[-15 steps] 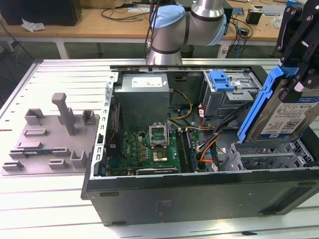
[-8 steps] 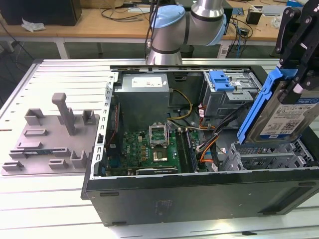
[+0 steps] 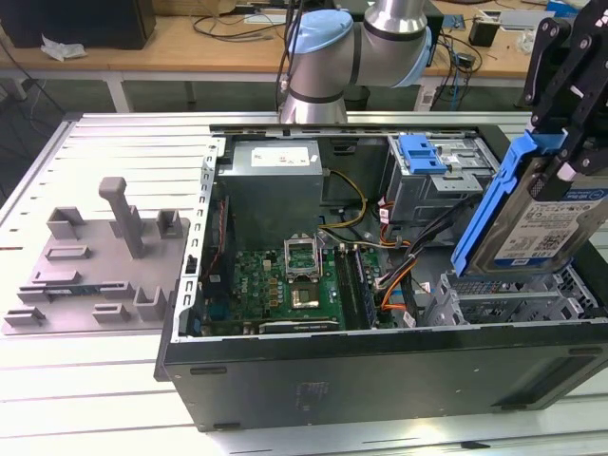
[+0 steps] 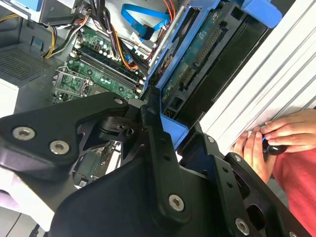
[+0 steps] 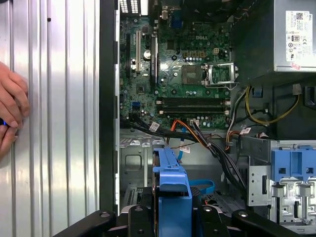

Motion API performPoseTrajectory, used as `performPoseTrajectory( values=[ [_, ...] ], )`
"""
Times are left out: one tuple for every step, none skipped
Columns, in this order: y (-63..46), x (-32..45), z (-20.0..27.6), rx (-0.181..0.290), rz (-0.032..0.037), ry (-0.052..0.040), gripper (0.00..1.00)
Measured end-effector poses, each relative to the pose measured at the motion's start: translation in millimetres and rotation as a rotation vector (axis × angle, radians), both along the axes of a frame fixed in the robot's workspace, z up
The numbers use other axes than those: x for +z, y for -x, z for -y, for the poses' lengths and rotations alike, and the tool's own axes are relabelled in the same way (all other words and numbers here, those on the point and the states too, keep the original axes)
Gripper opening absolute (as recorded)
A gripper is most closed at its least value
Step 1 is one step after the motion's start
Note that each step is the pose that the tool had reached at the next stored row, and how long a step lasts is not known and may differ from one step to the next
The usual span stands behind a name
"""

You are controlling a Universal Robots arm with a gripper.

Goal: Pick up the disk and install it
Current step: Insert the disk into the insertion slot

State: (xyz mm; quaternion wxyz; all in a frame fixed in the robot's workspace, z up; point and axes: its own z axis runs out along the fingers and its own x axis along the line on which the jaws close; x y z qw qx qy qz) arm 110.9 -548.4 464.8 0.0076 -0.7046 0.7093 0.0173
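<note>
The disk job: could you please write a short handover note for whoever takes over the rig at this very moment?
Pincer: shut on the disk, holding it by its blue carrier frame.
Disk: lifted and tilted, above the drive cage at the exterior view's right end of the open computer case.
Done: pickup.
Left: the disk is not yet seated in the case.
Note: a person's hand rests on the table beside the case. A second blue carrier sits in another bay of the case.
</note>
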Motion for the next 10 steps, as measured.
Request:
performPoseTrajectory(
  values=[
    [0.0,-0.3,0.0,0.0,0.0,0.0,0.36],
    [0.0,-0.5,0.0,0.001,0.0,0.0,0.36],
    [0.0,-0.8,0.0,0.001,0.0,0.0,0.36],
    [0.0,-1.0,0.0,0.001,0.0,0.0,0.36],
    [0.0,-1.3,0.1,0.002,0.0,0.0,0.36],
    [0.0,-1.5,0.1,0.002,0.0,0.0,0.36],
    [0.0,-1.7,0.1,0.002,0.0,0.0001,0.36],
    [0.0,-2.1,0.1,0.003,0.0,0.0,0.36],
    [0.0,-2.3,0.1,0.003,0.0,0.0,0.36],
    [0.0,-2.5,0.2,0.004,0.0,0.0,0.36]
  ],
)
